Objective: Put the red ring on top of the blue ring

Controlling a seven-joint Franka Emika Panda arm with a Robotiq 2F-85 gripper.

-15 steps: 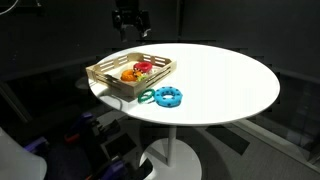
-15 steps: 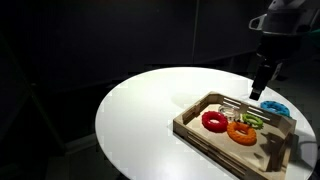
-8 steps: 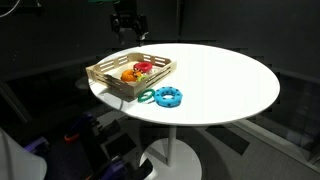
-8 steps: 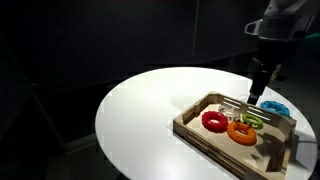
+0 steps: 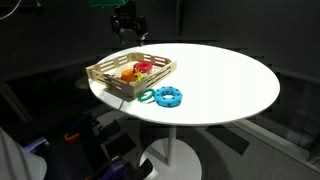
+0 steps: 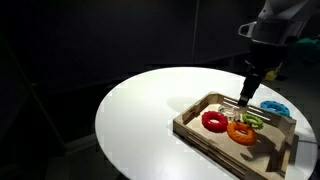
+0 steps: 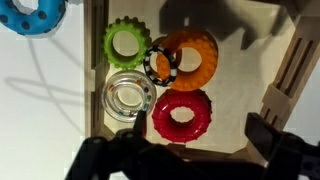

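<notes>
Small chunky red plastic ring (image 7: 181,116) lies flat inside the shallow wooden slatted tray (image 7: 291,58), near one tray wall. It touches the larger orange plastic ring (image 7: 192,57) and sits just beside a clear see-through ring (image 7: 129,96). A small black-and-white beaded ring (image 7: 160,65) rests against the orange one, and a light-green toothed ring (image 7: 125,43) is next to it.

Light-blue bumpy-rimmed plastic ring (image 5: 167,96) is outside the tray, flat on the round white tabletop (image 5: 230,80) just off the tray's wall. A thinner dark-green ring (image 5: 146,96) touches it. In an exterior view the blue ring (image 6: 274,107) shows behind the tray's far corner, with the red ring (image 6: 214,121) well apart from it.

Gripper (image 6: 246,92) hangs over the tray, pointing down, above the rings and not touching any. In the wrist view its dark fingers (image 7: 268,133) are spread wide with nothing between them: released, holding nothing. The red ring lies below the gap.
</notes>
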